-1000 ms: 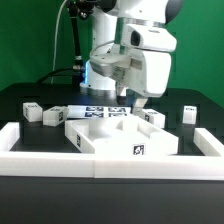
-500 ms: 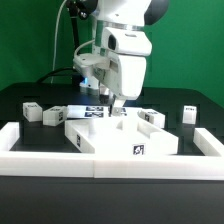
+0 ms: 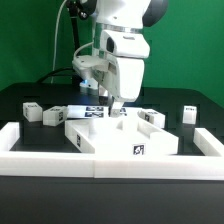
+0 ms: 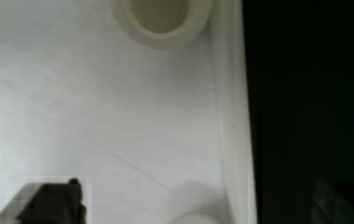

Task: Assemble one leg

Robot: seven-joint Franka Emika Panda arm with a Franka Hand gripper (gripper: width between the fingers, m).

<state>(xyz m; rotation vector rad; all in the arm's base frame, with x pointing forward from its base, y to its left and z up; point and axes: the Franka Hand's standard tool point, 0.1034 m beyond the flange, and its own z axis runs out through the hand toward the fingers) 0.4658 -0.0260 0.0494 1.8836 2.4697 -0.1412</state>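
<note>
Several legs, small white posts with tags, lie on the black table in the exterior view: two at its left, one by the plate's far right corner, and one at far right. My gripper hangs just above the far part of the large white plate. In the wrist view the gripper looks open and empty. One dark finger shows over the plate, near its edge. A round hole lies ahead. No leg shows in the wrist view.
The marker board lies flat behind the plate. A low white wall runs along the front and both sides of the work area. The arm's body stands over the middle of the table.
The arm has swung toward the exterior view's left and turned at the wrist, bringing the gripper over the plate's far part. In the last half second it has hardly moved.
</note>
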